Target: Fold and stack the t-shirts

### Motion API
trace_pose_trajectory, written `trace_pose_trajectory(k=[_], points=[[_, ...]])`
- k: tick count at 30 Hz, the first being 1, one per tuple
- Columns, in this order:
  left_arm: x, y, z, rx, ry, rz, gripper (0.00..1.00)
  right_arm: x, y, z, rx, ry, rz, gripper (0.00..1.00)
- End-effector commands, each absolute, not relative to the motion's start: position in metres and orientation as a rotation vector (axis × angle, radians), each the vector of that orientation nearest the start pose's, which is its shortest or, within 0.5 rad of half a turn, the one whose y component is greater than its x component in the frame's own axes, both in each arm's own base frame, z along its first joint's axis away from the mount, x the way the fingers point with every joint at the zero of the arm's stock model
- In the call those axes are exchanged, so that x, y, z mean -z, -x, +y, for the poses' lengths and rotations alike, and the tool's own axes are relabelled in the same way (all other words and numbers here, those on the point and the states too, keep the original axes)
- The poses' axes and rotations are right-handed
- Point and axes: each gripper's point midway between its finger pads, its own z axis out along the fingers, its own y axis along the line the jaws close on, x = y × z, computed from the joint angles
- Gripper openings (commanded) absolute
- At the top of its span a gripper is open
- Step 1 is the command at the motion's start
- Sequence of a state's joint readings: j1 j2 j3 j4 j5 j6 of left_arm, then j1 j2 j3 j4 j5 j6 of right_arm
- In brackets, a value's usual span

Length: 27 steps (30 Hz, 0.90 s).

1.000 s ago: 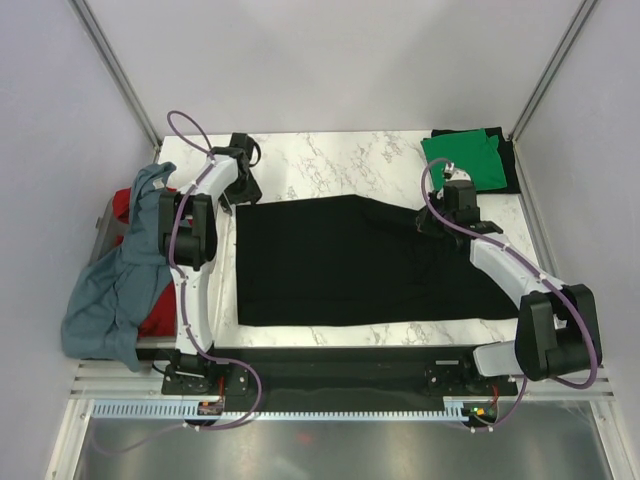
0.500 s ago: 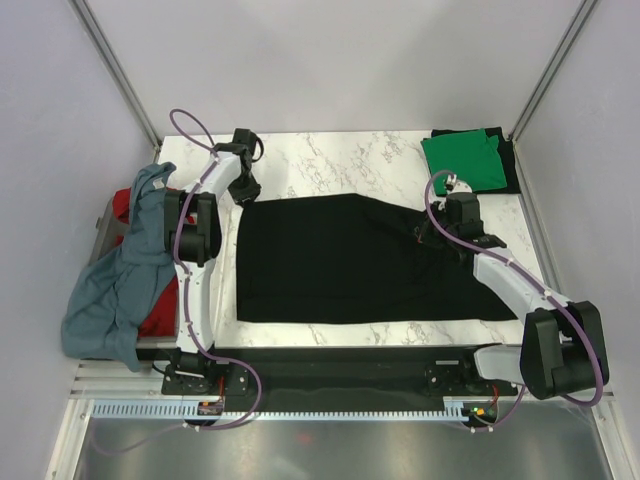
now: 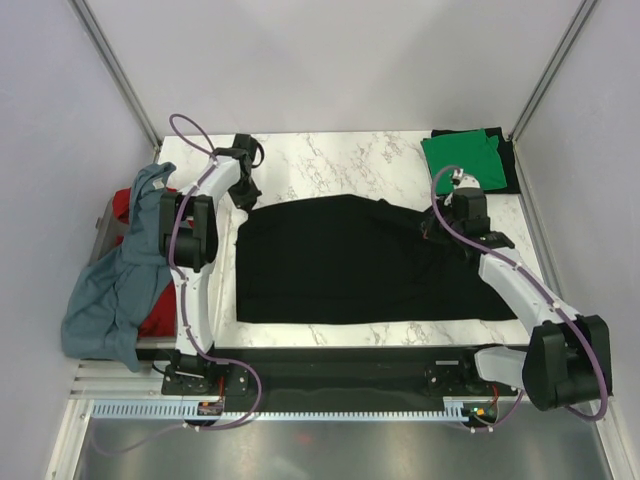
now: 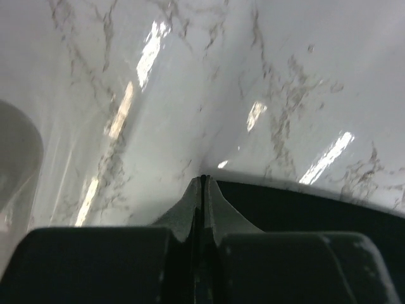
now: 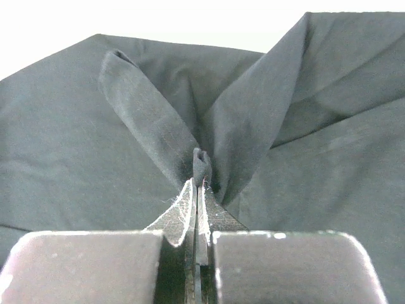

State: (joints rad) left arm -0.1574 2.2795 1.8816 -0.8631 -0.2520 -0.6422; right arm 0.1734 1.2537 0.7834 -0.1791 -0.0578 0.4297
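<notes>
A black t-shirt (image 3: 350,265) lies spread on the marble table. My left gripper (image 3: 244,196) is at its far left corner. In the left wrist view the left gripper (image 4: 204,180) has its jaws pressed together right at the shirt's edge (image 4: 304,206). My right gripper (image 3: 434,226) is over the shirt's far right part. The right wrist view shows the right gripper (image 5: 197,185) shut on a small pinch of black fabric (image 5: 201,161), with folds rising to it. A folded green t-shirt (image 3: 462,158) lies on another dark folded one (image 3: 507,170) at the back right.
A grey-blue shirt (image 3: 118,285) and a red one (image 3: 157,318) hang over the plastic bin (image 3: 104,226) off the table's left edge. Bare marble (image 3: 340,160) runs along the back. Frame posts stand at both far corners.
My left gripper has shut at the shirt's far left corner. The right gripper has barely moved its pinch of fabric, and the shirt's far edge now arches.
</notes>
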Motion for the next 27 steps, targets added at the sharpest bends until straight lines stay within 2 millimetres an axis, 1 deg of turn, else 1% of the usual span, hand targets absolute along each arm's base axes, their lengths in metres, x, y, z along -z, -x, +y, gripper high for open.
trace_pose_trajectory(k=[1,2,3,4,5,6,7,9,10,12,13,15,16,18,19,22,23,25,26,27], points=[[-0.075,-0.468,-0.061,-0.120,0.669,2.607,0.02,-0.167,-0.350,0.073,-0.340,-0.269,2.133,0.00],[-0.082,-0.466,-0.060,-0.122,0.664,2.592,0.02,-0.164,-0.347,0.066,-0.307,-0.295,2.132,0.00],[-0.095,-0.463,-0.059,-0.112,0.660,2.566,0.02,-0.162,-0.345,0.061,-0.293,-0.315,2.134,0.00],[-0.094,-0.455,-0.058,-0.122,0.651,2.577,0.02,-0.165,-0.342,0.056,-0.281,-0.327,2.120,0.00],[-0.097,-0.453,-0.058,-0.121,0.647,2.570,0.02,-0.159,-0.339,0.050,-0.257,-0.351,2.127,0.00],[-0.108,-0.450,-0.056,-0.112,0.647,2.544,0.02,-0.157,-0.338,0.047,-0.247,-0.361,2.126,0.00],[-0.106,-0.443,-0.054,-0.125,0.642,2.553,0.02,-0.154,-0.336,0.045,-0.241,-0.371,2.130,0.00],[-0.112,-0.440,-0.052,-0.123,0.635,2.535,0.02,-0.150,-0.331,0.039,-0.223,-0.385,2.138,0.00],[-0.115,-0.435,-0.051,-0.122,0.624,2.531,0.02,-0.151,-0.329,0.036,-0.215,-0.391,2.133,0.00],[-0.117,-0.432,-0.051,-0.117,0.617,2.528,0.02,-0.148,-0.323,0.027,-0.177,-0.424,2.138,0.00],[-0.118,-0.428,-0.050,-0.117,0.613,2.531,0.02,-0.153,-0.320,0.022,-0.165,-0.440,2.118,0.00],[-0.117,-0.425,-0.050,-0.113,0.609,2.529,0.02,-0.154,-0.313,0.009,-0.113,-0.484,2.103,0.00],[-0.113,-0.421,-0.050,-0.120,0.599,2.541,0.02,-0.162,-0.309,0.005,-0.107,-0.495,2.076,0.00],[-0.114,-0.421,-0.050,-0.128,0.574,2.536,0.02,-0.166,-0.304,-0.003,-0.081,-0.517,2.057,0.00],[-0.116,-0.422,-0.051,-0.134,0.559,2.531,0.02,-0.173,-0.302,-0.004,-0.083,-0.517,2.034,0.00],[-0.122,-0.423,-0.051,-0.157,0.527,2.512,0.02,-0.179,-0.297,-0.006,-0.081,-0.520,2.020,0.00],[-0.126,-0.423,-0.051,-0.160,0.521,2.502,0.02,-0.179,-0.296,-0.006,-0.083,-0.518,2.022,0.00],[-0.127,-0.422,-0.053,-0.168,0.496,2.496,0.02,-0.179,-0.293,-0.005,-0.087,-0.522,2.026,0.00],[-0.130,-0.421,-0.052,-0.183,0.489,2.482,0.02,-0.176,-0.290,-0.005,-0.085,-0.531,2.036,0.00],[-0.128,-0.417,-0.055,-0.197,0.468,2.488,0.02,-0.176,-0.288,-0.006,-0.085,-0.534,2.035,0.00]])
